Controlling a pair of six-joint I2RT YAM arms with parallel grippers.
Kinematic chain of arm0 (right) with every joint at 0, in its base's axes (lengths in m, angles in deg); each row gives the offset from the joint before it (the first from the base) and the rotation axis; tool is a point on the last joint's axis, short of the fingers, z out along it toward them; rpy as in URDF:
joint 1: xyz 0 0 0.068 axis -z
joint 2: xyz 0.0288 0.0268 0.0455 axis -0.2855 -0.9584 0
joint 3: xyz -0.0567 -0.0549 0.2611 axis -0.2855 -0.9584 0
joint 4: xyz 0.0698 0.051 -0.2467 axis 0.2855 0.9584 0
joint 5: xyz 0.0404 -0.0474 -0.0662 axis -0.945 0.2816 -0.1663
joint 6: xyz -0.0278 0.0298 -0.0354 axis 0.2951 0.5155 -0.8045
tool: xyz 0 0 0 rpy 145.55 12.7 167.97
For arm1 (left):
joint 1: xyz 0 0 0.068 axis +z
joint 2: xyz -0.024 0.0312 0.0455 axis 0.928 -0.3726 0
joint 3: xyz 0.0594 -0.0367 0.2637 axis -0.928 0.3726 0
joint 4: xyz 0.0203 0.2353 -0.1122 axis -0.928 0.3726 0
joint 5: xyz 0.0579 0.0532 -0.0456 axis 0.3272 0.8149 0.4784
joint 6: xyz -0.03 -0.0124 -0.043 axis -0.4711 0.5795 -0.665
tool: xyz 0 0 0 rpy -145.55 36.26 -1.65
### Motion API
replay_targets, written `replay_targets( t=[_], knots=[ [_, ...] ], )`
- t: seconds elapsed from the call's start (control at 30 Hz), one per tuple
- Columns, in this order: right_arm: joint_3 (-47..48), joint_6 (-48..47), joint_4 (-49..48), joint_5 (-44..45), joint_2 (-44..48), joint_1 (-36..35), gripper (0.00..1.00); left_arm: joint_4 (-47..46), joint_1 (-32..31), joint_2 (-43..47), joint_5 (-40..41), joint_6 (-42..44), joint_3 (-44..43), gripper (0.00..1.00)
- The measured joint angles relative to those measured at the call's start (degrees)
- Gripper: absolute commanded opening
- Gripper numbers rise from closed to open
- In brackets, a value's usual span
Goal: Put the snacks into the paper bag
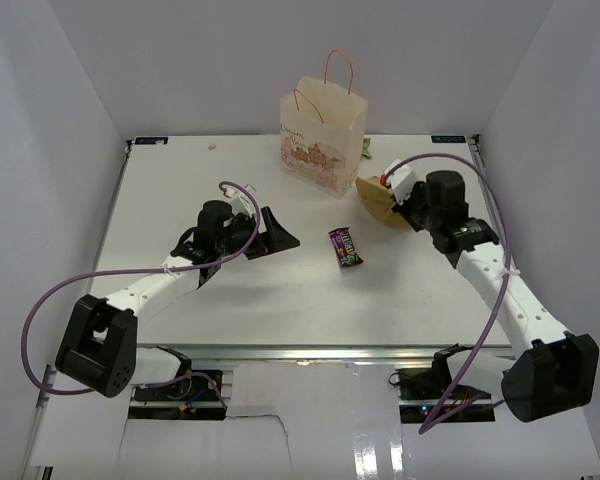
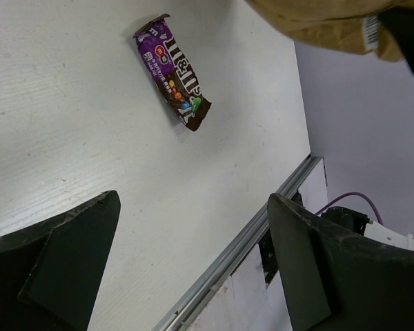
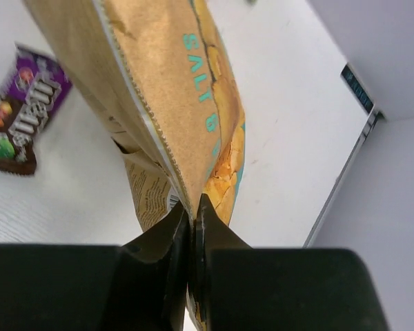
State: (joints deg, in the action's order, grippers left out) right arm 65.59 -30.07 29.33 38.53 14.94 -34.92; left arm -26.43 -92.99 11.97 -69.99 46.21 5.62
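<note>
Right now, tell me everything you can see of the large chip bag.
The chip bag is a large yellow-tan packet, matte like paper, with teal lettering, a picture of chips and a crimped zigzag seam. The right gripper is shut on one edge, holding it tilted, near the paper bag and to its right in the top view. Whether it touches the table cannot be told.

The white paper bag (image 1: 322,135) stands at the back of the counter (image 1: 280,310) — the right end effector (image 1: 392,197) holds the tan chip bag (image 1: 373,203) just beside it, and a purple bar (image 1: 345,247) lies near the middle
</note>
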Motion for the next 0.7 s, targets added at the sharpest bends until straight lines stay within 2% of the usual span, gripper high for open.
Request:
replay_targets(
  t=[0.13,0.3,0.7],
  knots=[
    [9.22,2.25,2.64,-10.95,-0.24,5.44,0.08,0.04,0.0,0.37,0.0,0.02,0.0,0.98],
    [17.16,7.02,3.39,-19.39,-1.62,8.96,0.08,0.17,0.0,0.74,0.0,0.07,0.0,0.98],
    [37.24,17.7,3.76,-29.49,-9.84,10.45,0.08,0.2,0.0,0.68,-0.2,0.48,-0.11,0.98]
  ],
)
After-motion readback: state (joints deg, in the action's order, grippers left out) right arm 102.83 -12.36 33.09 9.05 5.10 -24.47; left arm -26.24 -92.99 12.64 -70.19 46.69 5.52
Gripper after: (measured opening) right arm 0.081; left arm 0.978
